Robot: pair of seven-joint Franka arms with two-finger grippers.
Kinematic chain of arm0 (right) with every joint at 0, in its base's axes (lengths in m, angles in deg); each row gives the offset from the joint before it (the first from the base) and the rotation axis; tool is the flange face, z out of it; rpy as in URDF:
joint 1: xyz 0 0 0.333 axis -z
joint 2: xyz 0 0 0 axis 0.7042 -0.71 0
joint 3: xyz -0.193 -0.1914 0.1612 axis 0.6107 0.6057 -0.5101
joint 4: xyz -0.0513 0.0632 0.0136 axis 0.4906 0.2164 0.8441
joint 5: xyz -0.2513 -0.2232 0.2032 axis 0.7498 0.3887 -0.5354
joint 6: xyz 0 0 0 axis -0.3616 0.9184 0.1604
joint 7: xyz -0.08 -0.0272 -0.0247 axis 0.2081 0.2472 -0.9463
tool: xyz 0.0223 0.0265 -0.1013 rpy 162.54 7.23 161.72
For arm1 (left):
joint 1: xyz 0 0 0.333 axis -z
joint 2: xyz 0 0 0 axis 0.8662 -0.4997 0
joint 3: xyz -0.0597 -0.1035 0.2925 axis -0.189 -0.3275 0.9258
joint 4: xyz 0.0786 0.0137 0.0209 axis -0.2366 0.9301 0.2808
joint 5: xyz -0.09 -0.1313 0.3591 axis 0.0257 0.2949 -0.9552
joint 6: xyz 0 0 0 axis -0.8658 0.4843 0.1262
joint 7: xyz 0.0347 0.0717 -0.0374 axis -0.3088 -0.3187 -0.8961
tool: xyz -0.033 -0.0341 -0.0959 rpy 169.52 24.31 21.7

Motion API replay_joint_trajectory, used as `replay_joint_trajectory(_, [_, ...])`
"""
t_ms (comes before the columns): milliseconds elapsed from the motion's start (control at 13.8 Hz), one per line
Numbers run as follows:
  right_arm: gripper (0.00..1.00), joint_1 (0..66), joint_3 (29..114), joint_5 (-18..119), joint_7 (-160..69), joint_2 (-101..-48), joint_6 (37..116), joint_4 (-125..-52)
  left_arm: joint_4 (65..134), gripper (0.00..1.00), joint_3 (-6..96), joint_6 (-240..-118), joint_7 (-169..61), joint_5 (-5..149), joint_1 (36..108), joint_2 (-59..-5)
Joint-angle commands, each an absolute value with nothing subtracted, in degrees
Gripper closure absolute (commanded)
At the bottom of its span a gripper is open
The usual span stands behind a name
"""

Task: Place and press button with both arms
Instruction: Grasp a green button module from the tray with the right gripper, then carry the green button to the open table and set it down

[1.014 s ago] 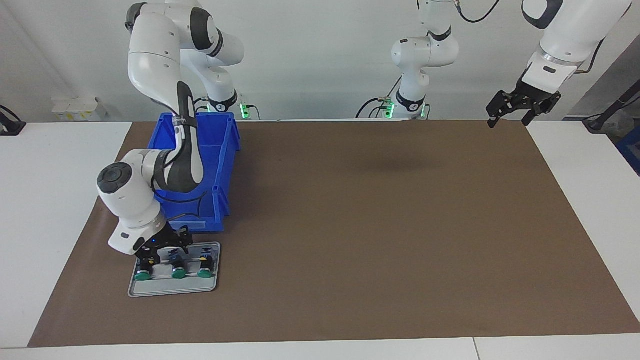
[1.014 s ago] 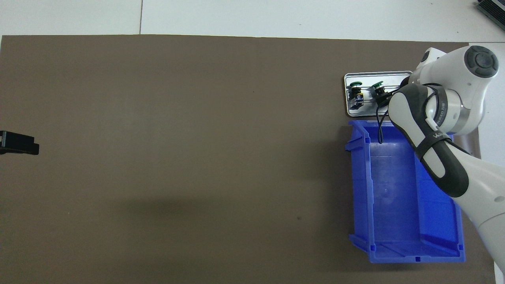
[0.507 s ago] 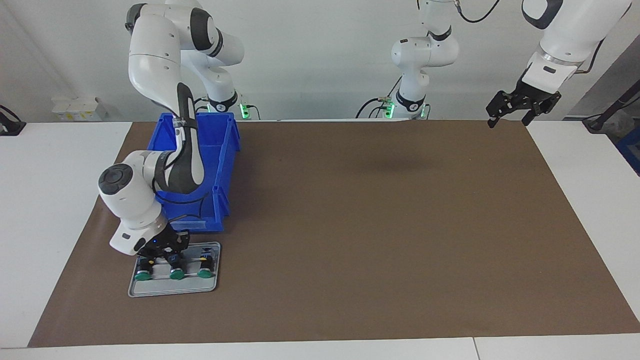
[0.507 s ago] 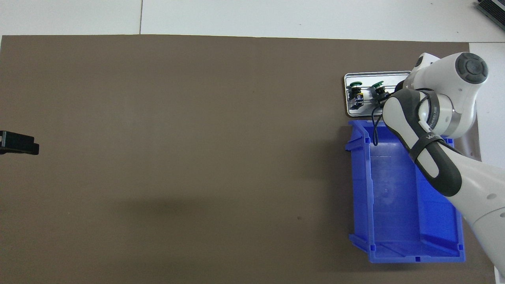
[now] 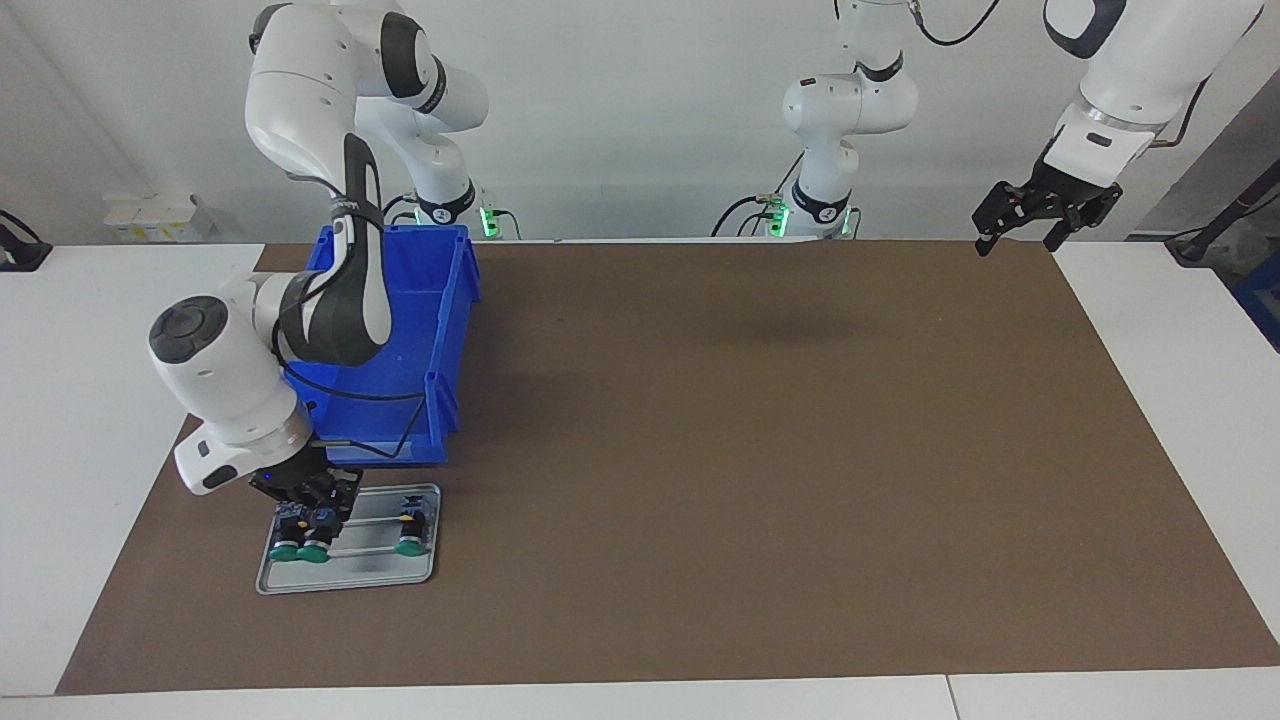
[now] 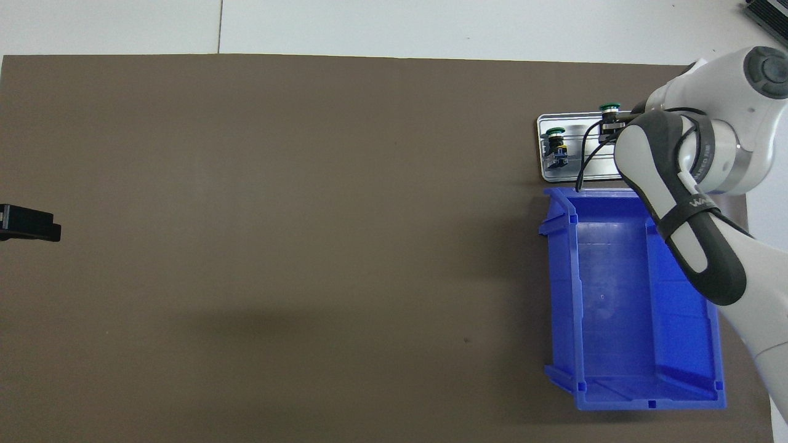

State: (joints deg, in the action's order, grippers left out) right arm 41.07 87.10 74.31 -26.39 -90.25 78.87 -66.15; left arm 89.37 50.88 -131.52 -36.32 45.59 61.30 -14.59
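A flat silver tray (image 5: 350,576) lies on the brown mat at the right arm's end, farther from the robots than the blue bin. My right gripper (image 5: 310,512) is shut on the black body of a green-capped button (image 5: 318,553) and holds it just above the tray; the button also shows in the overhead view (image 6: 609,108). Two more green-capped buttons (image 5: 284,551) (image 5: 407,546) lie on the tray; the overhead view shows only one of them (image 6: 556,131). My left gripper (image 5: 1040,222) waits open and empty, high over the mat's edge at the left arm's end.
An empty blue bin (image 5: 452,330) stands between the tray and the right arm's base; it also shows in the overhead view (image 6: 563,289). The brown mat (image 5: 760,460) covers most of the white table.
My right gripper has risen from the tray with the middle button and shifted toward the right arm's end, leaving a gap in the row. The left arm has not moved.
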Motion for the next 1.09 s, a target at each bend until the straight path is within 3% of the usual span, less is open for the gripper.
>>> replay_joint_trajectory(0, [1.00, 39.85, 86.94, 74.48, -4.09, -90.09, 74.95, -60.81, 90.76, 0.00, 50.32, -131.41, -36.61, 44.64, 60.81, -13.17])
replay_joint_trajectory(290, [1.00, 32.66, 86.59, 74.83, 28.18, -88.95, 69.50, -59.30, 90.76, 0.00, 50.32, -131.41, -36.52, 44.55, 60.81, -13.17])
replay_joint_trajectory(652, [1.00, 18.77, 87.03, 79.83, 63.01, -89.21, 69.84, -59.30, 90.76, 0.00, 50.32, -131.41, -36.61, 44.55, 60.81, -13.17])
replay_joint_trajectory(797, [1.00, 12.80, 86.59, 84.65, 73.37, -90.52, 69.84, -59.13, 90.76, 0.00, 50.32, -131.41, -36.52, 44.55, 60.81, -13.17])
replay_joint_trajectory(1014, [1.00, 6.37, 86.50, 85.29, 86.49, -97.27, 69.22, -52.82, 90.76, 0.00, 50.32, -131.41, -36.61, 44.55, 60.81, -13.17])
